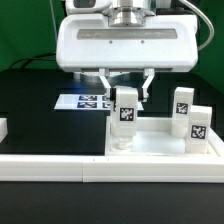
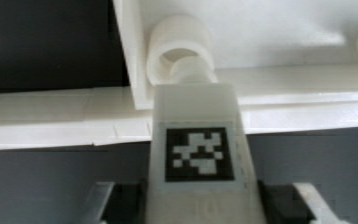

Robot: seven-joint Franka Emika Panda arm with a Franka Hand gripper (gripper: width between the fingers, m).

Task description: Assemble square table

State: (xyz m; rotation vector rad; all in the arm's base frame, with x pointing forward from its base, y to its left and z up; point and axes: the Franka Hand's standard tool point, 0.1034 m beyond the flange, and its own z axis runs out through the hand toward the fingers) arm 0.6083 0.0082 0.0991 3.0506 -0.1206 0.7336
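1. Leg block (image 1: 125,109) upright betw fingers (image 1: 107,85), gripped both sides, tag facing cam; lower end over slab corner hole.
2. Square slab (image 1: 160,147) flat on black surface (image 1: 40,110), against border wall (image 1: 60,167).
3. Two more legs (image 1: 191,115) upright on slab, exterior view's right; marker board (image 1: 85,100) behind.

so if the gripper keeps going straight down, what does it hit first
Likely the tabletop: the gripper holds a leg upright, its lower end at the slab's corner hole. Depth unclear.
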